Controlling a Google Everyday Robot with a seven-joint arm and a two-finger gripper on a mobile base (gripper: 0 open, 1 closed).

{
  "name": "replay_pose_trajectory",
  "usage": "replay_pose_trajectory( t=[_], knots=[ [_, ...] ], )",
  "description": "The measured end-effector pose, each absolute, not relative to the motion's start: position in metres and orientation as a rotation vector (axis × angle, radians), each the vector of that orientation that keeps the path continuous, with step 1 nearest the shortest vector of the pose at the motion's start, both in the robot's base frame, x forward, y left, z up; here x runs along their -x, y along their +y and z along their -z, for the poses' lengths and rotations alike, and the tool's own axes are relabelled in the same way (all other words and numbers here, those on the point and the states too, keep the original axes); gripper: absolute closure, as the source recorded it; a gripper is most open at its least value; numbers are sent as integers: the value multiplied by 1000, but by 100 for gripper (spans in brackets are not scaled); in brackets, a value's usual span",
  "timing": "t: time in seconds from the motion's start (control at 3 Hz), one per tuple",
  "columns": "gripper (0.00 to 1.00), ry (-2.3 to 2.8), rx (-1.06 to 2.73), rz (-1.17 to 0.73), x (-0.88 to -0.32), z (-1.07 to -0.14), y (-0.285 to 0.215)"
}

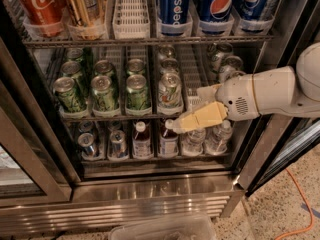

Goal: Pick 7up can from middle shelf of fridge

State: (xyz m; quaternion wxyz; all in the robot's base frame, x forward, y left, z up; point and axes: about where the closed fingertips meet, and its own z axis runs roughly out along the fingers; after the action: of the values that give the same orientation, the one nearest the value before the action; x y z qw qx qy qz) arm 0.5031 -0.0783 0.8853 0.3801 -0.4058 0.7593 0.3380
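Approach step, no grasp yet. The gripper (196, 119) is hovering at the front edge of the middle shelf (100, 117), just below and right of the 7up can (170, 90). Its tip is overlapping the small bottles (142, 140) on the rack underneath. It's open; it's carrying nothing. The 7up can is standing upright at the front of its lane, with more pale cans queuing behind. Next move is probably calling for a lift to can height, a shift left, then closing around the can. Green cans (136, 91) are sitting just beside it on the left, so clearance is looking tight. The white lane tray (192, 74) on the right is giving room. Pepsi cans (174, 6) are sitting higher in the fridge (150, 194).
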Motion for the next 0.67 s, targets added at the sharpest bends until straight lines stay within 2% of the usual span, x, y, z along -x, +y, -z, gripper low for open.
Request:
replay_pose_trajectory(
  t=[0.67],
  knots=[
    [0,1814,952,-803,-517,-889,-51]
  ],
)
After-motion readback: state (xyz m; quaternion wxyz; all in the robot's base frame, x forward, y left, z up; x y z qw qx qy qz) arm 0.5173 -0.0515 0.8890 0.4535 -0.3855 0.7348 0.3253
